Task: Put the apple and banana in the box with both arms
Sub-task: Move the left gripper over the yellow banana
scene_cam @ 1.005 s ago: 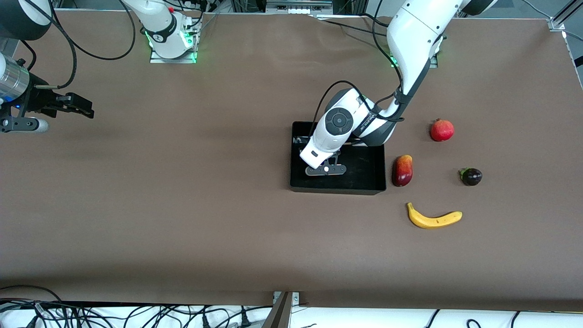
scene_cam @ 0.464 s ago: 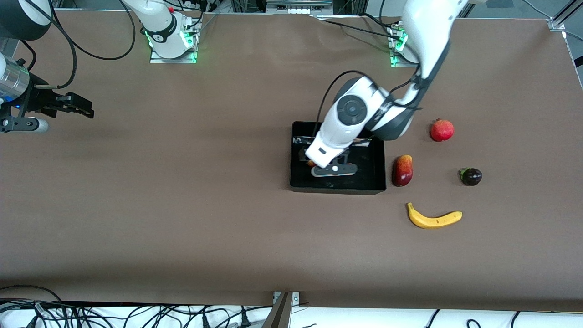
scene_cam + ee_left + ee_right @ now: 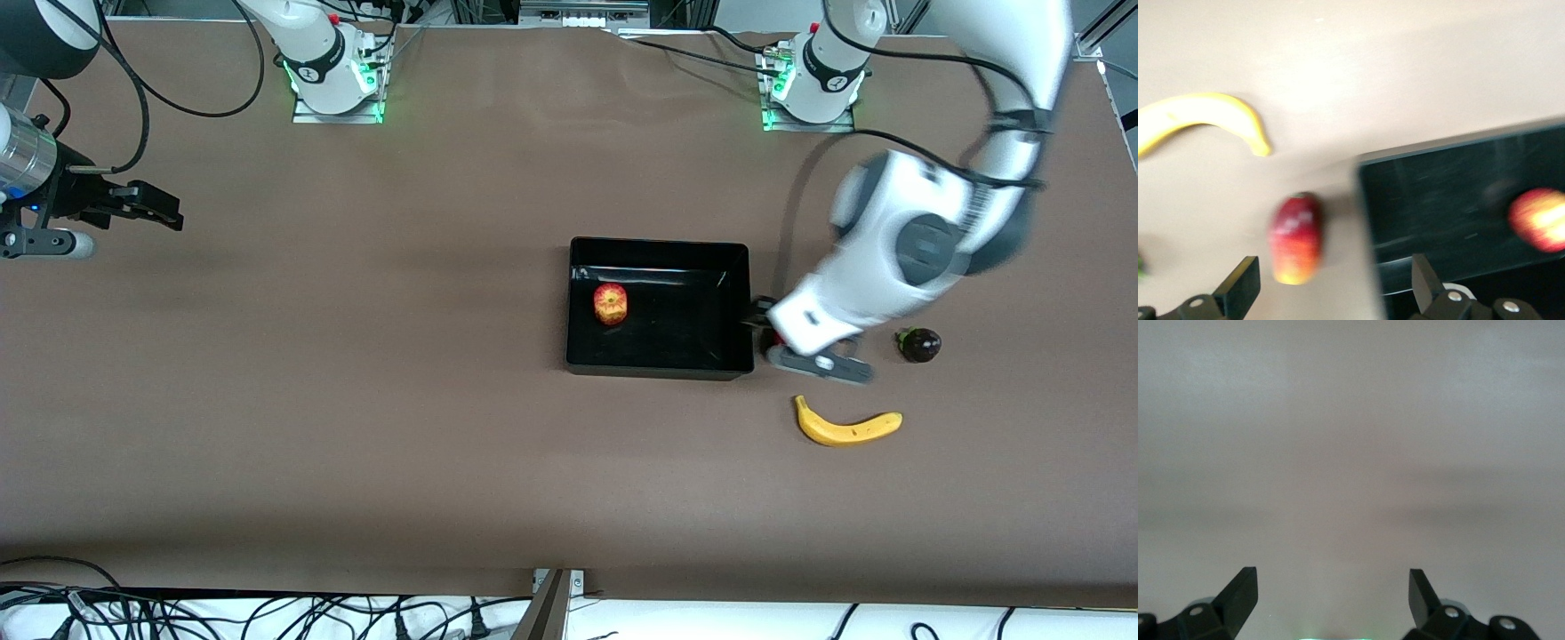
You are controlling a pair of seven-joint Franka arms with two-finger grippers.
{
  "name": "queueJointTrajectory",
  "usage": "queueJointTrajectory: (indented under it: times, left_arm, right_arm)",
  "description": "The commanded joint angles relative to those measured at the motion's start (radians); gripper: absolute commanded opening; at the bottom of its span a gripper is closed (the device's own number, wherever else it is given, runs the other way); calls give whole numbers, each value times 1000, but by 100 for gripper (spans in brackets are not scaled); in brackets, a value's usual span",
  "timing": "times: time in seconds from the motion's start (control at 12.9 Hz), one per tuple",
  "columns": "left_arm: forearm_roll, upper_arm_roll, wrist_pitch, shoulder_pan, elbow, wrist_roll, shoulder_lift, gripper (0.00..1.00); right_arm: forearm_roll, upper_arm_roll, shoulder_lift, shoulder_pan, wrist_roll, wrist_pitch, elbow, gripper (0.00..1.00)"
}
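A wide table (image 3: 356, 400) is covered edge to edge with a matte brown sheet, lit evenly from above. Green lamps (image 3: 378, 111) glow at two metal mounting plates along its edge farthest from the front camera. A tangle of black cables (image 3: 222, 613) is seen on a white surface past the nearest edge (a metal bracket (image 3: 556, 591) is clamped at its middle).

one apple (image 3: 610, 304), one banana (image 3: 849, 428), one box (image 3: 659, 365), two arms (image 3: 898, 258)
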Motion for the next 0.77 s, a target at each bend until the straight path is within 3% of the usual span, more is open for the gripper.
queueJointTrajectory:
  times: [0.0,0.31,0.7]
  left_arm:
    - [-11,-9,66,78,-32,274,31,100]
    - [-22,52,344,155,-19,929,206,100]
    - [-16,60,534,134,-13,1243,292,100]
  right_arm:
    - [3,13,-3,2,7,-14,11,100]
    - [6,7,-1,12,2,-16,10,100]
    - [9,9,-1,12,11,-51,8,100]
